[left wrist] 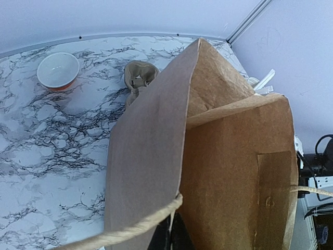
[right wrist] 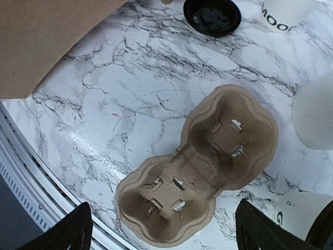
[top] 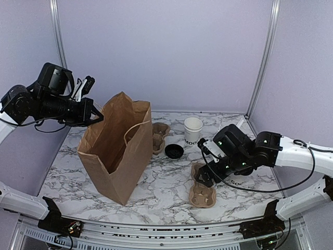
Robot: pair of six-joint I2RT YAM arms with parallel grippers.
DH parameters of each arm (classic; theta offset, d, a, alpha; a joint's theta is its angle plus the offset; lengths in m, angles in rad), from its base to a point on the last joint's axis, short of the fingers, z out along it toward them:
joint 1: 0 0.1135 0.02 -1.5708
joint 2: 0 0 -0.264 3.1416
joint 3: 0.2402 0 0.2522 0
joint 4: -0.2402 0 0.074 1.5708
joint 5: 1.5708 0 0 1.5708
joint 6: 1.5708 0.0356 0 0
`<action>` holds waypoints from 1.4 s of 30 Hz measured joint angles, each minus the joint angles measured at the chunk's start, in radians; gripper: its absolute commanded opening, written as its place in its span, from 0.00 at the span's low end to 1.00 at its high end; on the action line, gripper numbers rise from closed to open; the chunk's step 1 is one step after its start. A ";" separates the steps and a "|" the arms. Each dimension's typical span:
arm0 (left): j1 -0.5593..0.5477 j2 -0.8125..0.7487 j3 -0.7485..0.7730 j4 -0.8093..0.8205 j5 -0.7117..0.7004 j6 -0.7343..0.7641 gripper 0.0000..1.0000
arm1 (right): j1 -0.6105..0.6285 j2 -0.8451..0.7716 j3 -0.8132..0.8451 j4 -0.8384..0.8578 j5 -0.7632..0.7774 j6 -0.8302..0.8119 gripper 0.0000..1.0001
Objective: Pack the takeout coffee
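right gripper (right wrist: 164,208): nearest the wrist camera; fingers (right wrist: 73,232) spread wide, holding nothing, hanging low over the near cup carrier (right wrist: 203,166), near right of the table (top: 166,190); seen from above at (top: 206,176).
near cup carrier (top: 203,194): brown pulp, two cells, both empty, flat on the marble, sits between the spread fingers.
takeout coffee (right wrist: 297,212): white cup with dark lettering, just right of the near cup carrier and just right of the right gripper, outside its fingers, not touching them. From above only a strip of its lettered side (top: 243,181) shows under the right arm. Lid cannot be made out.
white wall (right wrist: 315,114): rounded, right of the carrier's far cell; cannot tell what it is.
black lid (top: 174,151): loose on the table, far left of the right gripper, well apart (right wrist: 212,15).
lidless cup (top: 193,130): upright, lettered, just far right of the black lid.
paper bag (top: 117,151): open, upright, left centre.
left gripper (top: 95,117): pressed together on the paper bag's top left rim; bag edge runs into its fingers (left wrist: 174,240).
far cup carrier (top: 159,136): just right of the bag.
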 measured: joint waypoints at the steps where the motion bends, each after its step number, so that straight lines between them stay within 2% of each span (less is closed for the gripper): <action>1: 0.000 -0.004 0.005 -0.005 0.000 0.006 0.00 | 0.001 0.003 -0.004 -0.015 0.009 0.000 0.91; 4: 0.000 -0.010 0.022 -0.019 -0.003 0.016 0.00 | 0.017 0.025 -0.005 -0.043 0.048 0.004 0.87; 9: 0.000 -0.010 0.041 -0.045 -0.024 0.035 0.00 | 0.116 0.128 -0.003 -0.093 0.092 0.032 0.61; 14: 0.001 -0.010 0.050 -0.056 -0.050 0.049 0.00 | 0.174 0.181 -0.006 -0.113 0.094 0.083 0.42; 18: 0.002 -0.010 0.050 -0.058 -0.063 0.058 0.00 | 0.174 0.185 -0.022 -0.100 0.099 0.114 0.28; 21: 0.002 -0.011 0.050 -0.058 -0.073 0.068 0.00 | 0.174 0.209 -0.044 -0.069 0.095 0.128 0.22; 30: 0.007 -0.022 0.053 -0.066 -0.100 0.093 0.00 | 0.174 0.343 -0.045 0.021 0.052 0.137 0.18; 37: 0.007 -0.060 0.062 -0.084 -0.124 0.103 0.00 | 0.150 0.524 0.143 0.113 -0.009 0.121 0.21; 42: 0.007 -0.078 0.062 -0.088 -0.129 0.105 0.00 | 0.076 0.569 0.250 0.166 -0.035 0.111 0.27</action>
